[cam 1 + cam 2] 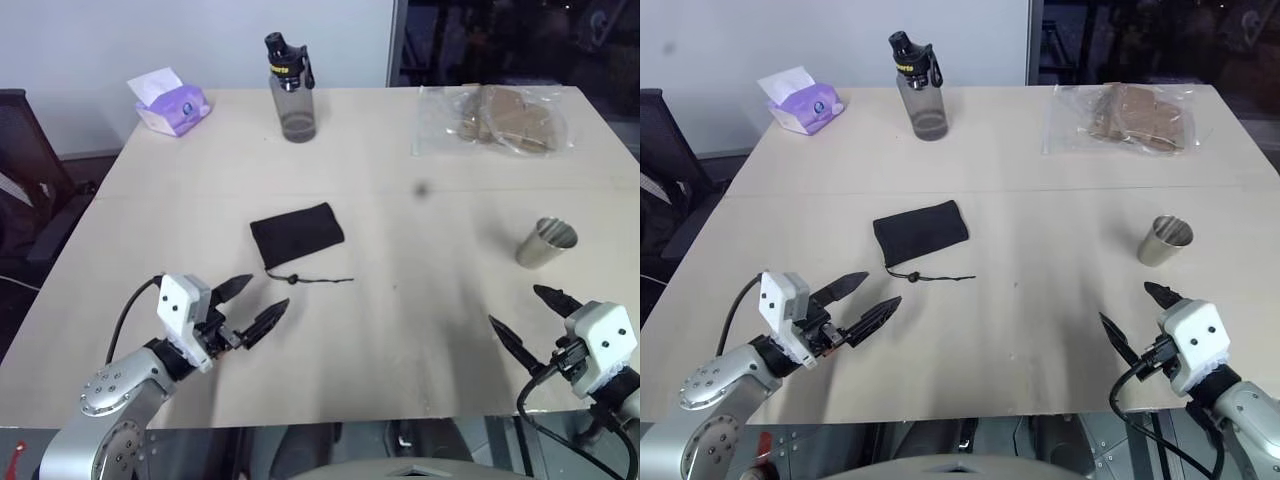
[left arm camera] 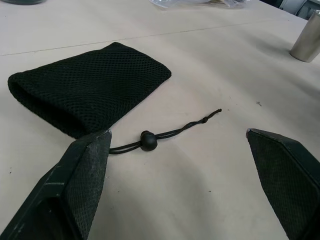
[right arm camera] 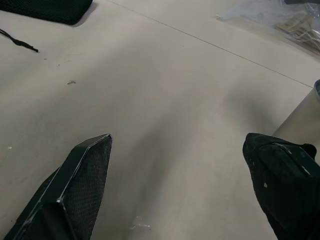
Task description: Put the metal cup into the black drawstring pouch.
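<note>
i see the metal cup point(image 1: 546, 243) standing upright on the right side of the bench point(image 1: 420, 340), mouth up, well clear of the right edge and with bare surface all round it. my right hand point(image 1: 522, 318) hovers just nearer me than the cup, near the front edge, its two black fingers spread wide with nothing between them; in the right wrist view the cup's wall point(image 3: 302, 120) shows just past one fingertip, not touching that i can tell. the black drawstring pouch point(image 1: 296, 234) lies flat near the middle of the bench, well apart from the cup, with a wide open stretch of bare top between them. its cord point(image 1: 312, 280) trails toward the front and right, a small bead point(image 2: 148, 140) on it, lying loose on the surface. my left hand point(image 1: 254, 302) sits near the front left edge, pointing toward the pouch, fingers open and empty; the cord's near end runs just beside one finger in the left wrist view. farther back, close to the far edge, stand a smoky-grey bottle point(image 1: 291, 90) with a black cap, a purple tissue pack point(image 1: 170, 103) toward the far left corner, and a clear plastic bag point(image 1: 495, 121) with brown contents toward the far right corner. a dark chair point(image 1: 25, 170) stands off the left edge.
</note>
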Motion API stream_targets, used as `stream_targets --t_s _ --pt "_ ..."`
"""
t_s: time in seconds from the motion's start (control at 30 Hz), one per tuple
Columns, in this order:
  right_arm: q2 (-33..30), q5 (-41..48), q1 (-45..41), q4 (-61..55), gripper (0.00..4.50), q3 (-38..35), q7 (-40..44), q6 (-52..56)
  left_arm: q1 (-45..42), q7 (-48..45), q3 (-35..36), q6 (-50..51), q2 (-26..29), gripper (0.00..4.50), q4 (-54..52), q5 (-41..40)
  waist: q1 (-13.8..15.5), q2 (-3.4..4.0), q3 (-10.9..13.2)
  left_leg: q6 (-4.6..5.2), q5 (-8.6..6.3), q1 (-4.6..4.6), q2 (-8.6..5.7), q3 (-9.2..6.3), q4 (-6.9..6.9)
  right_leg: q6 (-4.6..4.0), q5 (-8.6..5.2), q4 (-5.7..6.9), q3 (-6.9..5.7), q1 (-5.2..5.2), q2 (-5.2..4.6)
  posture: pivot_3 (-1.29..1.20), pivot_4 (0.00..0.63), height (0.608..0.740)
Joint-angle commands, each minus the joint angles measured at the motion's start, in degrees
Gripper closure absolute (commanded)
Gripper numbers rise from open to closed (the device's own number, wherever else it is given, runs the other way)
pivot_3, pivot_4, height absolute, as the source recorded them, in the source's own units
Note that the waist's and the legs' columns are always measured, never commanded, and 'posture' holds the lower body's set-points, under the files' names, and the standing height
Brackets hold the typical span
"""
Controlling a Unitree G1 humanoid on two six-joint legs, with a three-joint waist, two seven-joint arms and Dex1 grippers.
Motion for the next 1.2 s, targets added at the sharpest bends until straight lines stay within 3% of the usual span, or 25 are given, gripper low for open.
stream_targets --t_s 0.03,0.17,0.27,0.4,0.53,0.67,0.97,1.13,1.2 --pt "0.9 2.6 -1.8 -1.0 0.14 0.1 0.5 -3.1 -2.9 0.1 1.6 -0.7 1.1 0.0 1.2 -0.2 0.1 0.0 0.0 0.0 0.0 0.0 0.0 0.01 0.0 0.0 0.0 0.0 0.01 0.0 0.0 0.0 0.15 0.74" --pt "-0.9 7.2 -8.9 -4.5 0.14 5.3 2.4 -1.6 -15.2 5.6 3.5 3.0 2.0 0.0 10.0 -0.3 0.5 -0.01 0.0 0.01 0.0 0.04 0.11 0.03 0.08 -0.2 0.14 0.0 -0.14 0.06 0.09 0.0 0.15 0.74" --pt "-3.7 7.2 -12.4 -6.5 0.14 9.0 4.1 -1.4 -20.4 3.7 1.7 0.1 6.3 0.0 16.3 5.6 0.5 -0.03 0.0 0.01 0.0 0.06 0.31 0.13 0.21 -0.27 0.2 0.02 -0.42 0.11 0.24 0.0 0.15 0.74" --pt "-6.7 9.1 -15.3 -8.2 0.14 12.2 4.7 1.1 -25.9 -5.4 -5.0 -20.3 16.1 0.0 30.7 20.6 0.5 -0.05 0.0 0.01 0.0 0.03 0.31 0.36 0.02 -0.15 0.27 -0.09 -0.31 0.01 0.47 0.0 0.15 0.74" --pt "-7.1 9.1 -17.2 -8.3 0.14 13.7 2.8 2.2 -34.6 -12.1 -11.9 -44.6 21.9 0.0 47.7 31.5 0.9 -0.08 0.0 0.04 -0.02 -0.05 0.33 0.48 -0.11 -0.43 0.37 -0.29 -0.25 -0.06 0.19 0.0 0.15 0.74" --pt "-6.4 8.0 -18.3 -7.9 0.14 14.7 0.7 2.4 -43.9 -14.2 -18.0 -60.4 21.3 0.0 60.9 37.5 1.2 -0.14 0.1 0.06 -0.03 -0.06 0.3 0.5 -0.08 -0.41 0.39 -0.31 -0.33 -0.03 0.15 0.0 0.15 0.74" --pt "-5.7 6.0 -17.4 -10.3 0.14 16.6 -3.6 3.1 -61.4 -10.9 -29.7 -79.9 15.4 0.0 81.5 50.6 0.6 -0.3 0.2 0.08 -0.03 -0.09 0.28 0.73 0.13 -0.2 0.52 -0.1 -0.35 -0.04 0.41 0.0 0.15 0.74" --pt "-5.3 5.2 -16.3 -11.7 0.0 16.8 -5.3 3.6 -66.3 -15.3 -33.6 -84.4 13.7 2.06 88.0 50.5 0.1 -0.34 0.2 0.09 -0.03 -0.07 0.33 0.77 0.19 -0.16 0.51 -0.03 -0.36 -0.04 0.48 0.0 0.15 0.74" --pt "-5.2 5.3 -15.7 -12.2 0.0 16.5 -6.2 4.0 -67.4 -22.3 -31.6 -77.2 11.6 3.15 88.0 43.4 0.0 -0.35 0.2 0.09 -0.03 -0.09 0.32 0.77 0.25 -0.15 0.5 0.0 -0.38 -0.02 0.49 0.0 0.15 0.74"
